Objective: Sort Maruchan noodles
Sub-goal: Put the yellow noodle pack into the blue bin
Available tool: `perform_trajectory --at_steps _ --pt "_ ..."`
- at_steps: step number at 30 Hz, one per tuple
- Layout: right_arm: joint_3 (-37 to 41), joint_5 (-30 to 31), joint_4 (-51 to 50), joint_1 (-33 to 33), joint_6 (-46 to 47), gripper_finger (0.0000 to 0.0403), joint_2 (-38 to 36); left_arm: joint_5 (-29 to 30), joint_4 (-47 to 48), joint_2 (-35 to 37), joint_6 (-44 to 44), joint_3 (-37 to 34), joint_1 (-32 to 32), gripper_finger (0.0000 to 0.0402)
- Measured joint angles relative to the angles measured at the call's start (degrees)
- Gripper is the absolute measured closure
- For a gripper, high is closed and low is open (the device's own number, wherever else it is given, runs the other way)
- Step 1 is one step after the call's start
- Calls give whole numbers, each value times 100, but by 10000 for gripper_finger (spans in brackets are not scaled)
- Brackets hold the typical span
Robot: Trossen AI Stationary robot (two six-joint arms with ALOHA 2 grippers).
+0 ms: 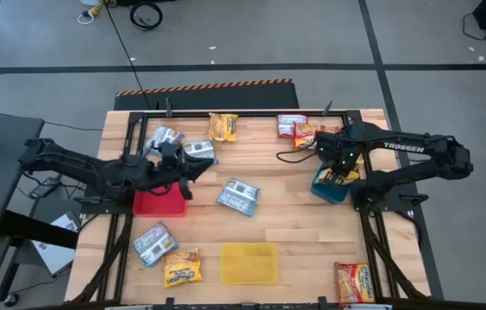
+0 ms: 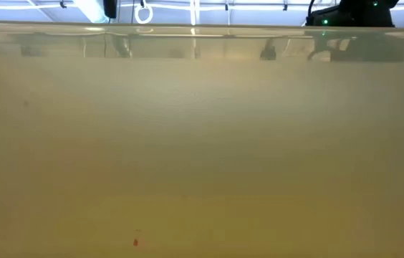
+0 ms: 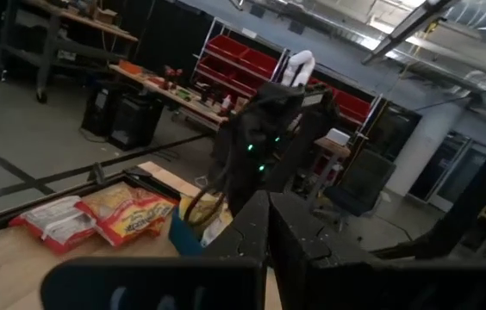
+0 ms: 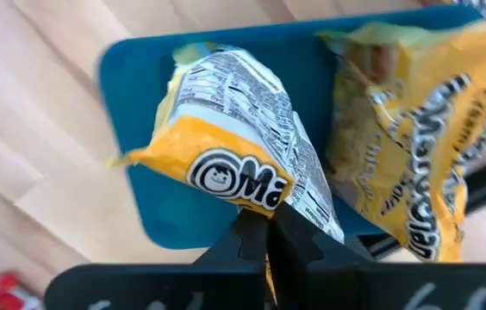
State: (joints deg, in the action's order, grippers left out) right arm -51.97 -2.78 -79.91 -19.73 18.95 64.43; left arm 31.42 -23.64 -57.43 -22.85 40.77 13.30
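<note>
My right gripper (image 4: pixel 269 226) is shut on a yellow-orange noodle packet (image 4: pixel 234 142) over the blue tray (image 4: pixel 140 146), by the table's right edge (image 1: pixel 329 188). A second yellow packet (image 4: pixel 415 138) lies in that tray. My left gripper (image 3: pixel 269 228) is shut and holds nothing. It hovers level above the table, just past the red tray (image 1: pixel 158 203), beside a blue-and-white packet (image 1: pixel 200 151). Other packets lie loose on the table: blue-and-white (image 1: pixel 239 195), yellow (image 1: pixel 223 127), red (image 1: pixel 312 133). My right gripper pinches the yellow-orange packet between its two fingers at one short end (image 4: pixel 260 200), coming from above and pointing down. The packet hangs below the fingers over the blue tray. Whether its lower end touches the tray cannot be told.
A yellow tray (image 1: pixel 248 263) sits at the table's near edge, and its wall (image 2: pixel 202 143) fills the low view. More packets lie near the near-left corner (image 1: pixel 152 243) (image 1: pixel 181 269), the near-right corner (image 1: pixel 355 282) and the far edge (image 1: pixel 164 136) (image 1: pixel 292 125).
</note>
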Motion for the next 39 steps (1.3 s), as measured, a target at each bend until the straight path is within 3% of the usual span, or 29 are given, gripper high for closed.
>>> perform_trajectory --at_steps 4,12,18,25,29,34,39 --pt "-280 -285 19 0 21 398 2 -14 -180 -502 65 0 -37 388" --pt "-689 -630 -672 -231 1674 398 6 -20 -266 -902 198 0 -208 388" --pt "-565 -300 -755 -440 2444 398 6 -135 -278 -897 672 0 -396 388" --pt "-85 438 -370 -746 2603 398 4 -136 -274 -895 1032 0 -569 388" --pt "138 489 288 -805 1944 397 35 -152 -273 -894 1306 0 -614 388" --pt "291 601 341 -815 716 396 405 -172 -269 -894 1595 0 -650 388" --pt "252 735 560 -800 -918 396 754 -170 -308 -883 1614 9 -685 388"
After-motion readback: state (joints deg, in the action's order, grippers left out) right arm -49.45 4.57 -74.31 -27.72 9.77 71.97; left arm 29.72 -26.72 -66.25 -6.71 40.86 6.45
